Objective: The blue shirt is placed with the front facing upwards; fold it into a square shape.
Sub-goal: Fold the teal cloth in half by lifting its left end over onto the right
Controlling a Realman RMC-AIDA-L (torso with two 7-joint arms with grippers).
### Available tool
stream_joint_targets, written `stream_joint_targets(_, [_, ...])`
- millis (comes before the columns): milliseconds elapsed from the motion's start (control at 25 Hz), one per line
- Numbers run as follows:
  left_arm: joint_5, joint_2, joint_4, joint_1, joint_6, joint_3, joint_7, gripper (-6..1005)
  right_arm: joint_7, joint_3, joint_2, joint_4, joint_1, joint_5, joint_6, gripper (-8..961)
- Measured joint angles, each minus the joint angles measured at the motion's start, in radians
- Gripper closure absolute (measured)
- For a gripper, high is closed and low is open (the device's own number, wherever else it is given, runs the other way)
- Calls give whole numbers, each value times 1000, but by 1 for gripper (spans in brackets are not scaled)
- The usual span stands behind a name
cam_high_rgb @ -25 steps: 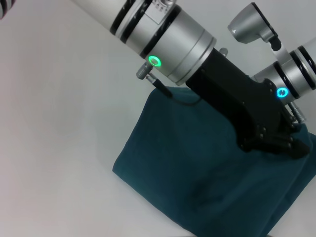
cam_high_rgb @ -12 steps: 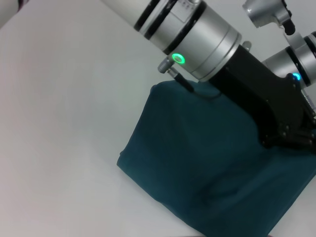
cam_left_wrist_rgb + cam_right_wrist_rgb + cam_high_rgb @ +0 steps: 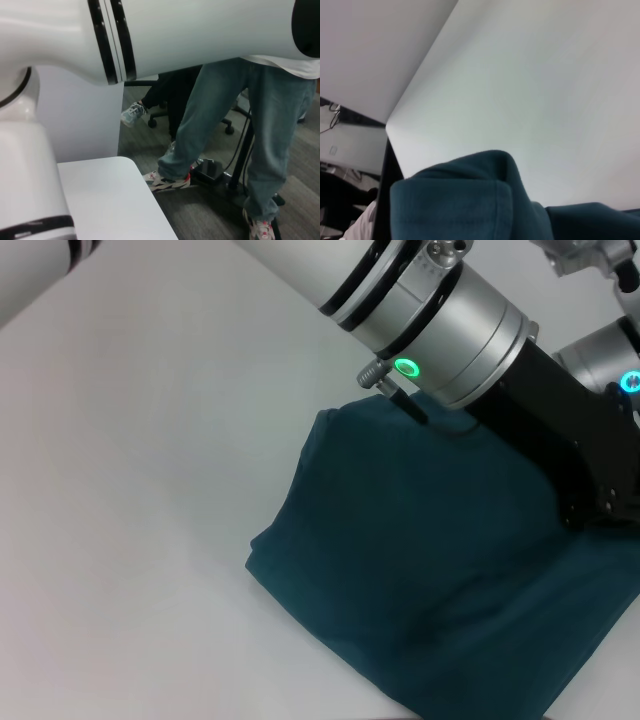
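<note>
Head view: dark teal-blue cotton shirt (image 3: 430, 570) lies folded into a rough block on the white table (image 3: 150, 520), lower right of the view. Right gripper, black, sits over the shirt's right part; cannot tell whether its claw is apart or together. Its wrist view shows a bunched fabric edge close up.

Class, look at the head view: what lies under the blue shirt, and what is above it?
The blue shirt lies folded on the white table, which shows around its edges. Above its far right part hangs the right gripper, hiding the cloth beneath. Anything between the folded layers is covered.
</note>
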Motion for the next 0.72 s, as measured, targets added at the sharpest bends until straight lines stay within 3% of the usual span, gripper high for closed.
stream_joint_targets(360, [-39, 0, -1, 6, -22, 30, 4, 958, 2, 14, -25, -5, -16, -9, 9, 924])
stream_joint_targets(720, [-111, 0, 3, 9, -105, 125, 26, 958, 30, 34, -56, -69, -69, -10, 25, 923])
